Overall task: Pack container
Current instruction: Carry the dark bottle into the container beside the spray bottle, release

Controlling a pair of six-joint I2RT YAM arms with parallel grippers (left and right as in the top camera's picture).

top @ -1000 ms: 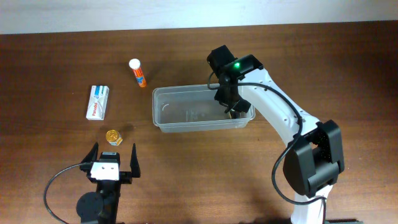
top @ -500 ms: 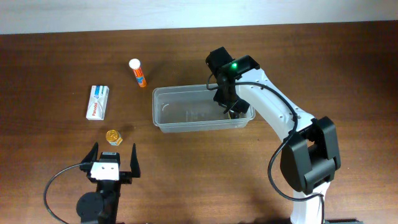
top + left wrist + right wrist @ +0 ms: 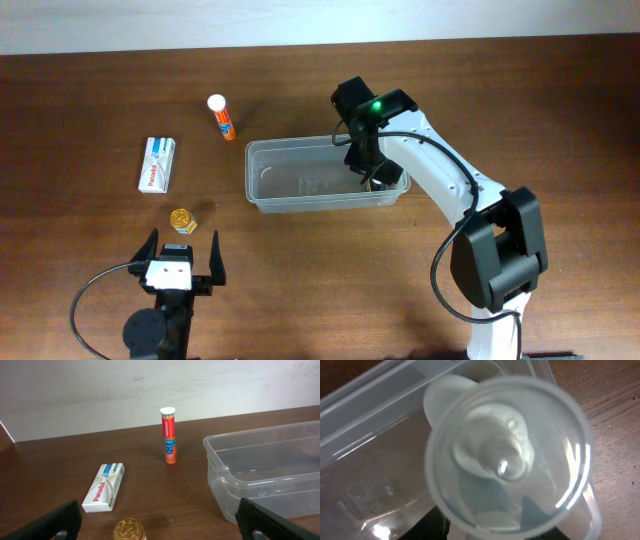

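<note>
One clear-capped item sits let go between the right gripper's opening fingers, over the right end of the container [image 3: 262,200]. The left gripper [image 3: 182,244] stands wide open, empty.

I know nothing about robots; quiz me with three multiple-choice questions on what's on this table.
1. Relative to the container, the orange tube is: A inside it; B outside, on the table; C in a gripper.
2. Small items outside the container: A one; B three; C five.
3. The left gripper is: A open, empty; B shut on the tube; C inside the container.
Answers: B, it stands past the container's corner; B, tube, white box, gold-lidded jar; A, fingers spread, nothing between.
</note>
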